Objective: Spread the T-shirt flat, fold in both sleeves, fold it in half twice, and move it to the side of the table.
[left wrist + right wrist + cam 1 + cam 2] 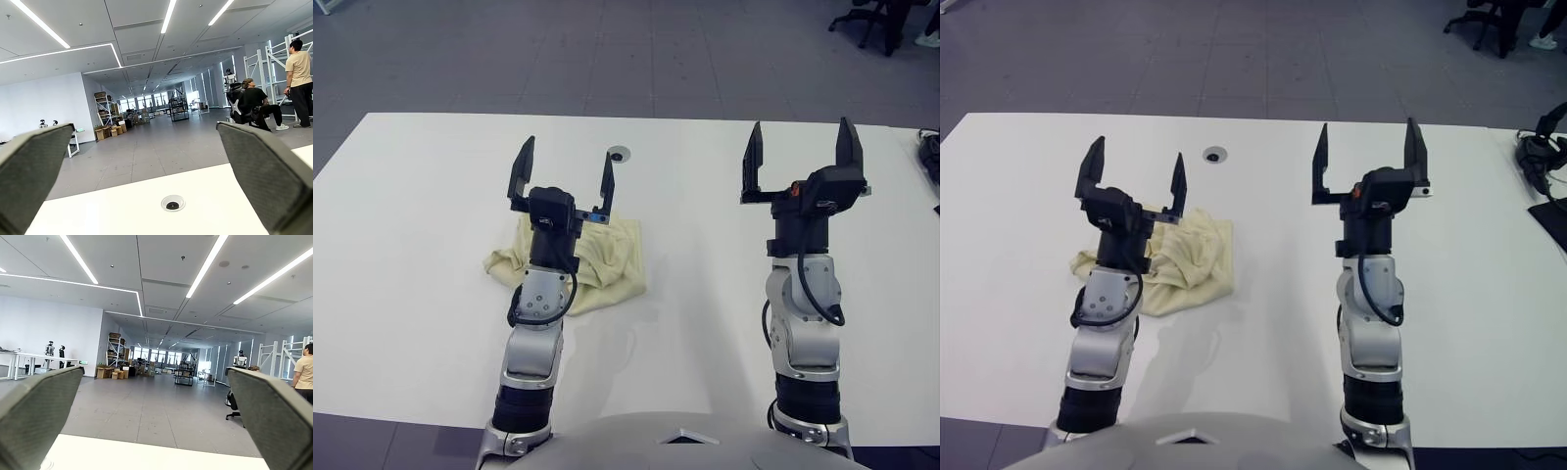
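Observation:
A pale yellow T-shirt (607, 259) lies crumpled in a heap on the white table (421, 225), left of the middle. My left gripper (563, 168) is raised above the heap's far side, fingers pointing up and away, open and empty. My right gripper (800, 152) stands over the table's right half, well apart from the shirt, also open with nothing between its fingers (34, 411). The left arm's wrist covers part of the shirt. In the left wrist view the two fingers (29, 171) frame the table's far edge.
A round cable grommet (619, 154) sits in the table beyond the shirt. Black cables and gear (1538, 157) lie at the table's far right edge. Bare table surface stretches left of the shirt and between the arms. Grey floor lies beyond the table.

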You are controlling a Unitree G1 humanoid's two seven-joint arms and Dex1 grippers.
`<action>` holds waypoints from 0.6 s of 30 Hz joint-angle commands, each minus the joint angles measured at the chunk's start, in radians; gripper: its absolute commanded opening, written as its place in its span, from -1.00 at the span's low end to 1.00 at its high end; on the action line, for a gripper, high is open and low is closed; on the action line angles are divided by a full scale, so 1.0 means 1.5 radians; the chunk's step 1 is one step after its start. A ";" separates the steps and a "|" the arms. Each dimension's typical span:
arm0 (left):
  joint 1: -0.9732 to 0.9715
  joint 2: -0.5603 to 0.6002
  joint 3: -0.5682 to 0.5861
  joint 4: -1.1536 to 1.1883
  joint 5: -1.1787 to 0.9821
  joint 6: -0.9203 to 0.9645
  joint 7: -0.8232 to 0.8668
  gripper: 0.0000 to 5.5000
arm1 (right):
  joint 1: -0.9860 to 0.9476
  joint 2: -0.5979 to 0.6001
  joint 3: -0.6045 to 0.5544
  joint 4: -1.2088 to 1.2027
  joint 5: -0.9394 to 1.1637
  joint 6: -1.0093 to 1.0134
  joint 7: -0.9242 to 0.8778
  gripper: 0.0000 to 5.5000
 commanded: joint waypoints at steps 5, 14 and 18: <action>-0.017 -0.001 -0.002 0.021 0.000 -0.011 0.000 0.96 | -0.009 -0.001 0.001 0.031 -0.019 -0.038 0.001 0.95; -0.021 -0.007 -0.012 0.018 0.003 -0.016 0.005 0.96 | -0.026 -0.001 0.004 0.055 -0.024 -0.027 0.009 0.95; -0.020 -0.009 -0.010 0.022 0.002 -0.011 0.007 0.96 | -0.026 -0.001 0.002 0.058 -0.026 -0.029 0.008 0.95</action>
